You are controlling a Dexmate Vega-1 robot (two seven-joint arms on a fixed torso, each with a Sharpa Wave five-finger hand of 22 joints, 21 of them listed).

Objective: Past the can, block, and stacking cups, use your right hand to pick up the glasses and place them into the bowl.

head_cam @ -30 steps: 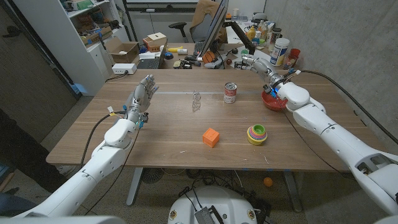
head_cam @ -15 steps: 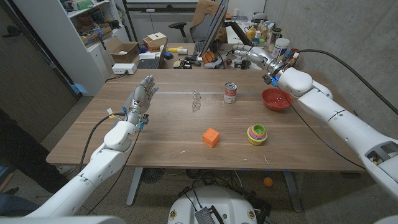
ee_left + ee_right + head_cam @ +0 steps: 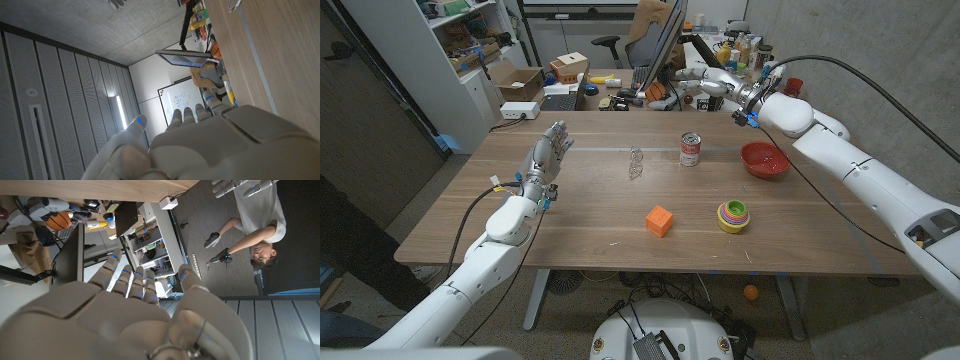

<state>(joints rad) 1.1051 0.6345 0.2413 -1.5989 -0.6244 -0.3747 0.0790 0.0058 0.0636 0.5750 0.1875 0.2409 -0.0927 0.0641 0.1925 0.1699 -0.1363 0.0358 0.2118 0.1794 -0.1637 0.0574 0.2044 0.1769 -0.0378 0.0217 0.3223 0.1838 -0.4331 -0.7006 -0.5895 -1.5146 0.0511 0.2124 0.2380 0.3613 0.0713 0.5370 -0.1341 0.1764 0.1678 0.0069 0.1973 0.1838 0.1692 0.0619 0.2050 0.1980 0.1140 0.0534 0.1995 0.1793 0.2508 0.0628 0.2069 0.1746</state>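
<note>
The wire-framed glasses (image 3: 636, 161) lie on the wooden table (image 3: 580, 240), beyond the middle. The red-labelled can (image 3: 691, 149) stands just to their right, and the red bowl (image 3: 764, 159) sits further right. Nearer me are the orange block (image 3: 659, 220) and the coloured stacking cups (image 3: 733, 214). My right hand (image 3: 708, 79) is raised over the table's far edge, behind the can, with its fingers stretched out and apart and nothing in them; the right wrist view shows this hand (image 3: 135, 310) from behind. My left hand (image 3: 548, 155) is held level with its fingers pointing forward and apart, left of the glasses, holding nothing.
Behind the table is a cluttered desk with a monitor (image 3: 665, 40), bottles (image 3: 770, 82) and boxes (image 3: 568, 67). A white power strip (image 3: 520, 110) sits at the table's far left corner. A person (image 3: 255, 225) is in the right wrist view.
My right hand has risen from above the bowl and swung back and to the left, to the table's far edge. The left hand and the objects have not moved.
</note>
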